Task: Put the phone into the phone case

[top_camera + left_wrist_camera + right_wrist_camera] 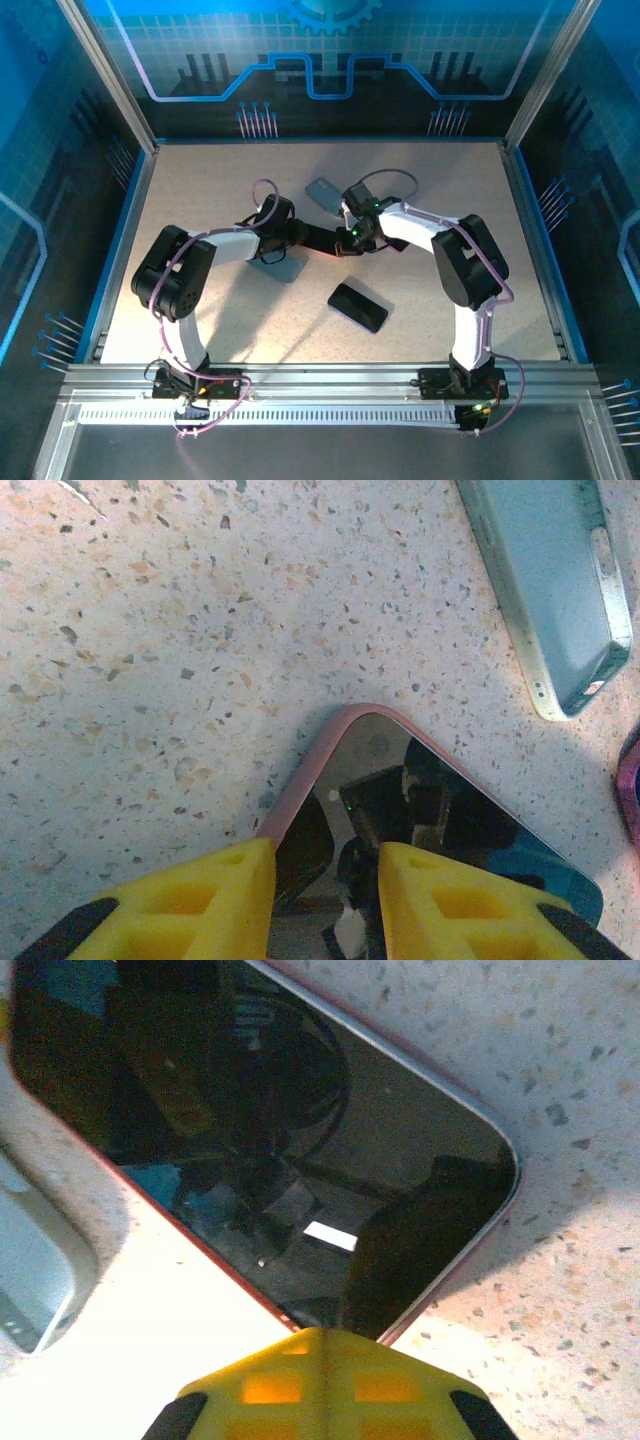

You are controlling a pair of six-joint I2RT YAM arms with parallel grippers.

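1. Worktop (200,200): speckled, with blue walls around it.
2. Case (322,192): pale blue, lying flat at 11 o'clock from the phone, near it but not touching.
3. Phone (470,810): pink rim, screen up, flat near the worktop's centre, where both grippers meet.
4. Black slab (358,307): 6 o'clock from the phone, well apart.
5. Left gripper (327,850): fingers apart, straddling the phone's rim by a corner, clamping nothing.
6. Right gripper (325,1360): fingers pressed together, tip at the phone's rim.
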